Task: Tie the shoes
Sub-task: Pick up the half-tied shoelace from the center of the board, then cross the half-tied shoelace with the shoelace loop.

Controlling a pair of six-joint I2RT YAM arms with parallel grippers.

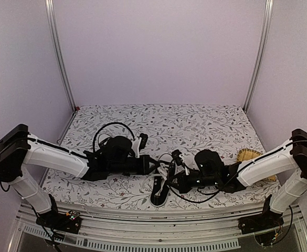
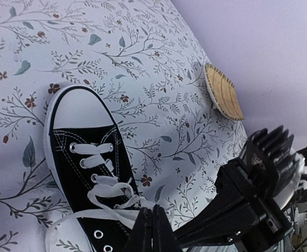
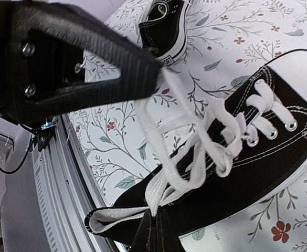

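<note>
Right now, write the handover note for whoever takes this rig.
Left gripper: shut on a lace of the near shoe.
Right gripper: shut on another lace strand of the same shoe.
Shoes: the near shoe lies between the two grippers. The other shoe lies apart, beyond the left arm.
Done: both strands are gripped. The laces are loose and tangled, with no bow visible.
Left: tie this shoe, then the other. The state of the other shoe's laces cannot be told from these views.
</note>
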